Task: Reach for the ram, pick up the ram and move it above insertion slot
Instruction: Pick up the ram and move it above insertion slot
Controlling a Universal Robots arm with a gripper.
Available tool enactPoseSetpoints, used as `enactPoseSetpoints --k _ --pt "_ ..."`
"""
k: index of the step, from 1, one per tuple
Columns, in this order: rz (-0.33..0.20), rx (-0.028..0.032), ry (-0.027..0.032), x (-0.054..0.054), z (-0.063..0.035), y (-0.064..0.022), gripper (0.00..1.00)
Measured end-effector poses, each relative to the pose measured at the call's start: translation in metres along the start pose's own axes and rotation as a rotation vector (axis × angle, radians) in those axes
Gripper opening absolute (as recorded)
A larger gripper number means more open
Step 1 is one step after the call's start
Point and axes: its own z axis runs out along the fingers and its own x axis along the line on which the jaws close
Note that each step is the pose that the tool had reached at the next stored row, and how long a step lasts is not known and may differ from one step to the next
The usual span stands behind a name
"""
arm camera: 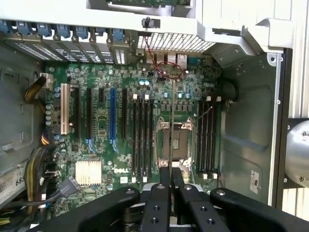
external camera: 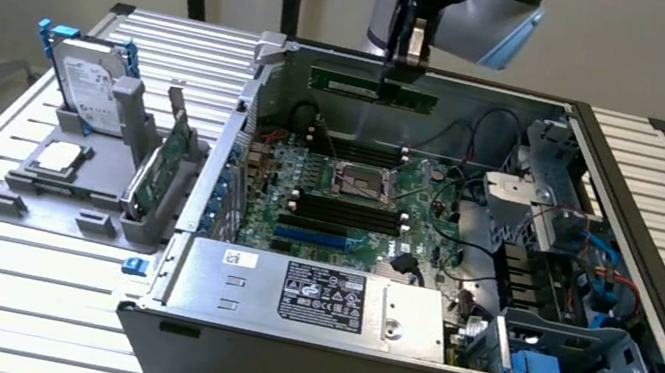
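**Ram lifted, held over the open case**

Gripper (external camera: pixel 400 68) closed on the ram (external camera: pixel 373 88), fingers (arm camera: pixel 165 180) pinched nearly together with the thin board between them. Seen edge-on from the wrist as a narrow line (arm camera: pixel 171 125) running away from the fingertips across the board below. In the exterior view, held level and lengthwise, high above the far part of the open computer case (external camera: pixel 633 328), well clear of everything beneath.

Directly below, the motherboard (arm camera: pixel 101 121), with the CPU socket (arm camera: pixel 173 145) under the stick. Banks of dark memory slots on either side of that socket: one group (arm camera: pixel 142 140) and another (arm camera: pixel 208 135). Judged from the wrist view, stick running parallel to those slots but sitting over the socket between them, not yet over any one slot.

Further out, at the exterior view's left, a grey holder (external camera: pixel 81 190) on the slatted table (external camera: pixel 5 284), carrying a hard drive (external camera: pixel 93 86) and a larger green card (external camera: pixel 167 164). No stick-shaped board visible there.

Progress, as a judgement: reach and pick-up done, lift done, carry over the case largely done. Left to finish: final sideways alignment above the chosen slot.
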Motion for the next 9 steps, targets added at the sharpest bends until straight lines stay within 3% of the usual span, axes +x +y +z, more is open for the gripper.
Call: enactPoseSetpoints --k 9 --pt "0.0 -0.0001 -0.0001 0.0 0.0001 -0.0001 0.13"
